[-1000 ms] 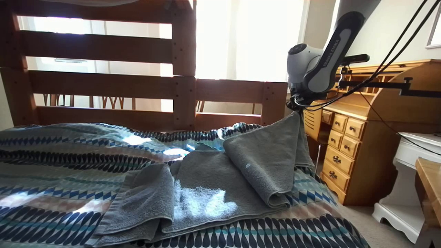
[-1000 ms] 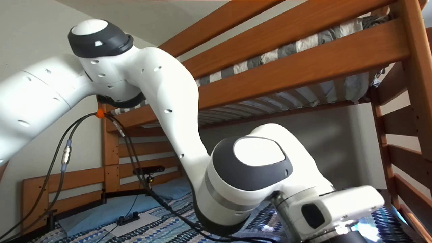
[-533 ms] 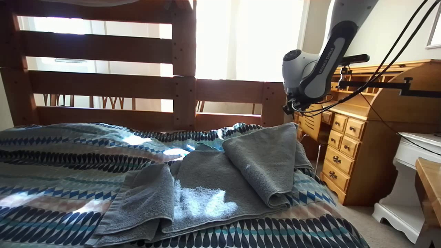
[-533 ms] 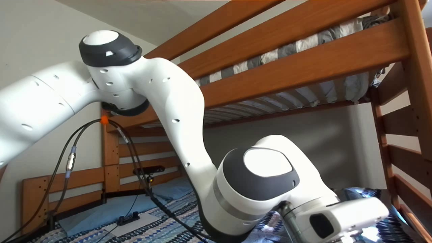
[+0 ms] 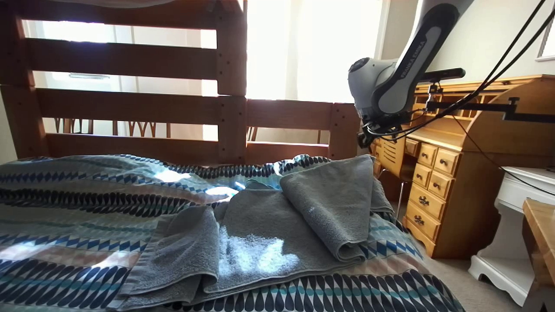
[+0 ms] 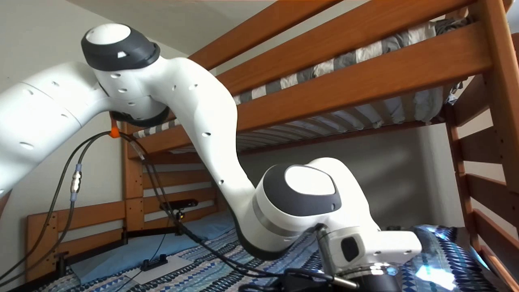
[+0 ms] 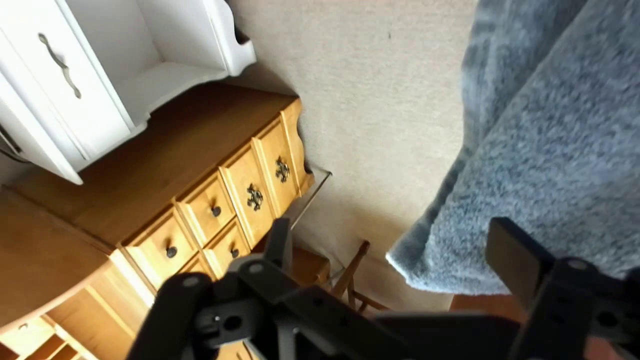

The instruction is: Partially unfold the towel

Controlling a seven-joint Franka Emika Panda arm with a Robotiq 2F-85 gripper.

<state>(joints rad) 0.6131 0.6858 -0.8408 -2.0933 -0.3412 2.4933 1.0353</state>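
Striped bedding (image 5: 99, 216) bears the towel (image 5: 264, 221) below parted jaws.

A sunlit, glaring white rectangular window (image 5: 334, 47) shows behind a reddish-brown slatted wooden bunk bed (image 5: 130, 106). A honey-coloured wooden roll-top desk (image 5: 479, 186) stands on beige carpet (image 7: 385, 100).
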